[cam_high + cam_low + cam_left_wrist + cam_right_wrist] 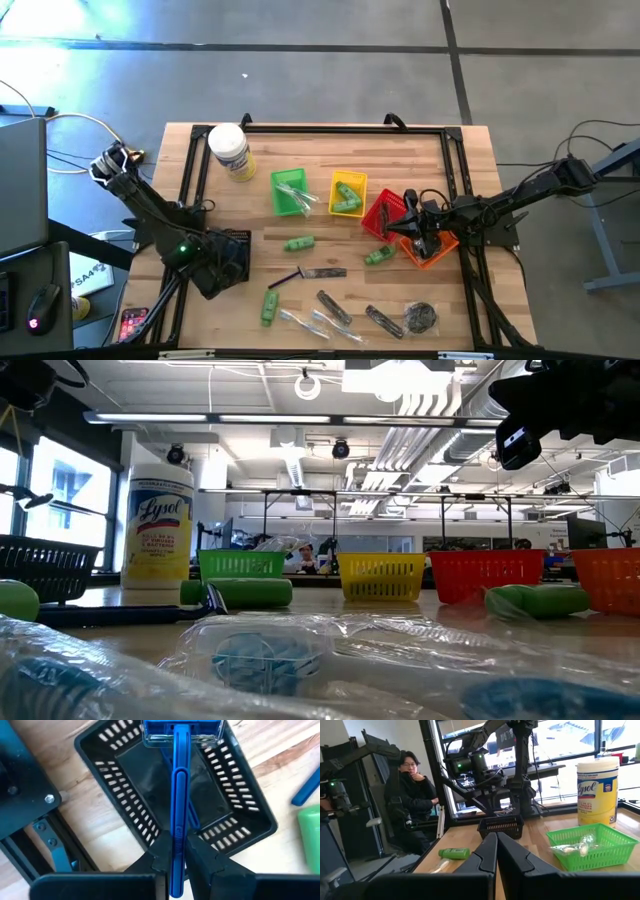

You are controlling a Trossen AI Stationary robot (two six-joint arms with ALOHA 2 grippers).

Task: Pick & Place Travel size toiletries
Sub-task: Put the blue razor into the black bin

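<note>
The left gripper (175, 862) hangs over the black basket (150, 785) at the table's eight o'clock, pinching a blue razor (179, 795) by its handle, head above the basket. The right gripper (420, 238), fingers pressed together and empty, hovers at three o'clock over the orange basket (438, 252); green bottles (299, 243) and clear packets (320, 322) lie loose around six o'clock.

I see a bright blue razor (179, 795) pinched in my left gripper (176, 855), whose fingers are black, over a black slotted basket (125, 805). At about eleven o'clock on the pale wood table (330, 290) stands a white jar (229, 152) with a yellow label. Green (291, 192), yellow (347, 193), red (385, 213) and orange (432, 252) mesh baskets run toward three o'clock.
</note>
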